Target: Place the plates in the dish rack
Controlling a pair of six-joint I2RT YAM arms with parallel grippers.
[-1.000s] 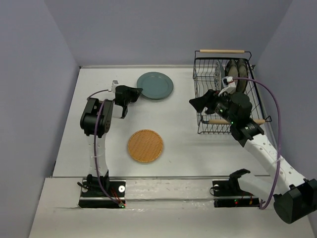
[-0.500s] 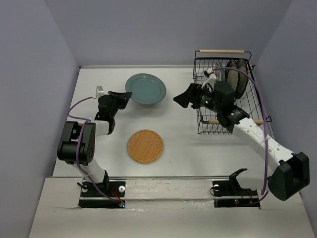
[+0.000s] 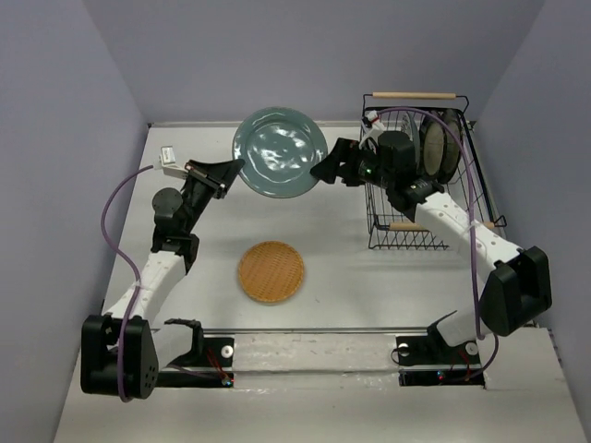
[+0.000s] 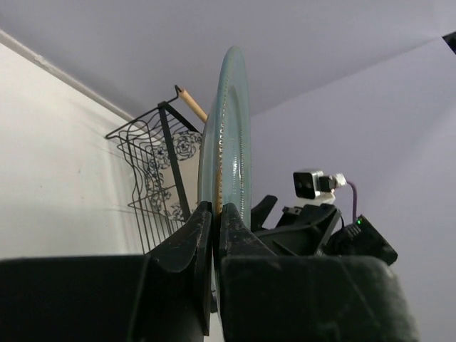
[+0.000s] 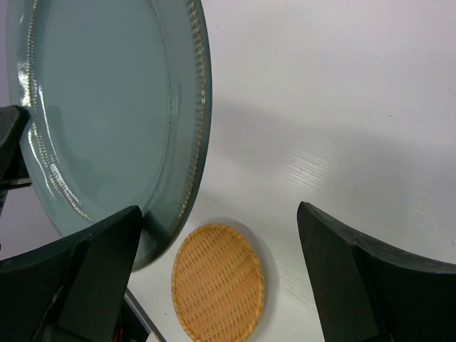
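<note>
Dish rack (image 3: 406,238) holds upright plates (image 3: 441,143); left gripper (image 3: 235,167) clamps teal plate (image 3: 279,152), right gripper (image 3: 325,171) gapes wide.

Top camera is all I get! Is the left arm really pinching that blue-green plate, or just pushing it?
Observer: Pinching. The left wrist view shows the left fingers shut on the rim of the teal plate, which stands on edge.
Operator: Did the other arm grab it too?
Observer: Not yet. In the right wrist view the right fingers gape wide, the rim near one and well clear of the other.
Operator: Any flowery plate in the rack?
Observer: Yes, the left wrist view shows a floral plate through the dish rack wires.
</note>
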